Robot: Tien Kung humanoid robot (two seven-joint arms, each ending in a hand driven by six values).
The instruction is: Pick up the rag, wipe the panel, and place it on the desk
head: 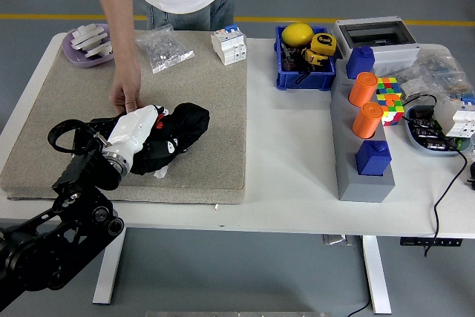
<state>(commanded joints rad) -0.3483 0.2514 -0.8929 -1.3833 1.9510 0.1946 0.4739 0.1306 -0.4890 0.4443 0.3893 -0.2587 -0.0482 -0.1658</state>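
white desk on a grey floor with a yellow line behind. a beige panel covers the desk's left half. blue bin at the back holds a yellow ball and a yellow tape measure. purple dish at the far left corner holds white parts. a grey tray at right carries orange cylinders and blue blocks. left hand is clenched around the black rag, which lies on the panel. a person's hand rests fingertips on the panel just beside it.
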